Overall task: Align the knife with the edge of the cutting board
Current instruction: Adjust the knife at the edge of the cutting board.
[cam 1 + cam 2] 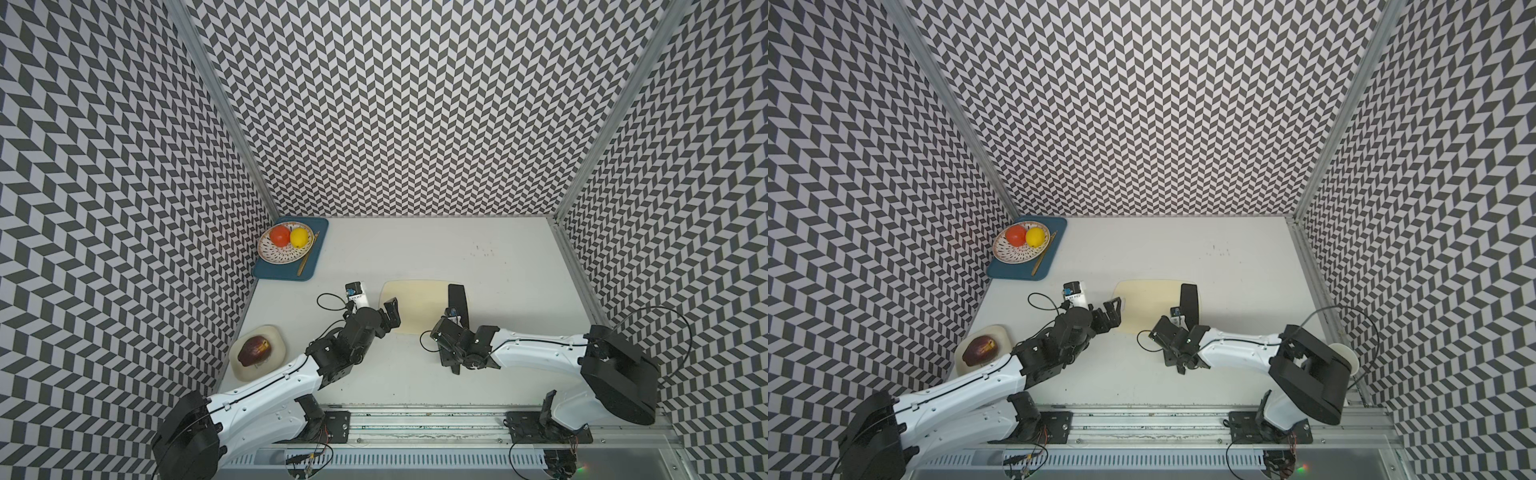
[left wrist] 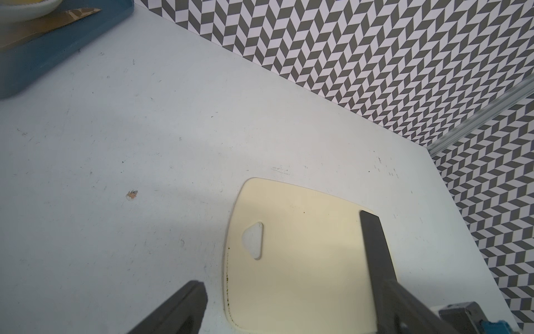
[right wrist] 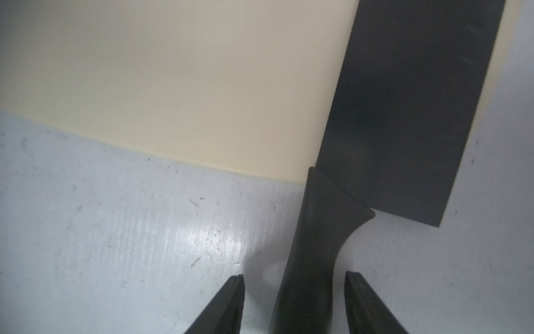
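Bench: pale grey bench boxed in by chevron-patterned walls; a blue tray sits in the far corner, well apart from the work.
Cutting board: the cream cutting board lies flat mid-bench, between the two arms.
Knife: the black knife rests with its blade on the board's right-hand short end. A thin strip of board shows beyond the blade. The handle runs off the near edge onto the bench, toward the robot.
Right pincer: the right pincer straddles the handle, released, with bench showing between each finger and the handle, so we see no grip.
Left pincer: the left pincer hangs spread and empty at the board's other short end.
Done: we judge the knife already placed at the correct end and lying nearly parallel to that short edge.
Left: in the right wrist view the strip beside the blade seems to narrow toward the handle, so we judge a slight skew remains. A grasp on the handle, a small turn or nudge to square the blade with the edge, and a release are left.
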`<state>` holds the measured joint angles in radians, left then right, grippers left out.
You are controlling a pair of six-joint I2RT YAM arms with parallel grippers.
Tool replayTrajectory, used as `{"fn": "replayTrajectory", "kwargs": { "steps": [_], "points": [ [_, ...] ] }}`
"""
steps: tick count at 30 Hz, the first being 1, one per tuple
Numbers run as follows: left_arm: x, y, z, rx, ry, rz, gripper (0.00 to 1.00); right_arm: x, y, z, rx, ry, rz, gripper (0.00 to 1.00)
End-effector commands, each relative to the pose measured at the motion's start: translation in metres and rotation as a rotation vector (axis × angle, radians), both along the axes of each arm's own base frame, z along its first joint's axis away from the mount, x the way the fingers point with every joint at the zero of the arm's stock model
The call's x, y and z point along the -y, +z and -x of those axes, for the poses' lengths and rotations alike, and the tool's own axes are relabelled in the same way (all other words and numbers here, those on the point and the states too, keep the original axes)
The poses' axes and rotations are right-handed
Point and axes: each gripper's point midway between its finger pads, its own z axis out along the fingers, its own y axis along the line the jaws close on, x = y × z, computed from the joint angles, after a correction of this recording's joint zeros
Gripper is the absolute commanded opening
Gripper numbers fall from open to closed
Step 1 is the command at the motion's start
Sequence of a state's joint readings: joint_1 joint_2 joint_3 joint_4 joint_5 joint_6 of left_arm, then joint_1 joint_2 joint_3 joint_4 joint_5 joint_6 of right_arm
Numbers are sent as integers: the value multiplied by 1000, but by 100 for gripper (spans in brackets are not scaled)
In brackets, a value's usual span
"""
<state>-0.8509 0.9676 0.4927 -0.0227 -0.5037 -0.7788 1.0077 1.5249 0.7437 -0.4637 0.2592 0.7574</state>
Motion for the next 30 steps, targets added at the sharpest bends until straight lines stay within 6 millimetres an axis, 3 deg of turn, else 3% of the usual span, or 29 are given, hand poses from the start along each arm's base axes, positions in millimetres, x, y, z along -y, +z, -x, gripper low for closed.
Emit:
{"fn": "replayTrajectory", "kwargs": {
  "steps": [1,12,14,30],
  "points": [
    [5,17,-4,33,-2,23,100,-9,4,-10,38,-7,-13,54],
    [7,16,-4,28,-6,28,100,3,2,-22,63,-15,38,39],
    [7,15,-4,26,-8,27,100,5,3,-26,66,-19,40,31],
    [8,15,-5,25,-7,23,100,3,0,-31,54,-20,31,31]
  ]
}}
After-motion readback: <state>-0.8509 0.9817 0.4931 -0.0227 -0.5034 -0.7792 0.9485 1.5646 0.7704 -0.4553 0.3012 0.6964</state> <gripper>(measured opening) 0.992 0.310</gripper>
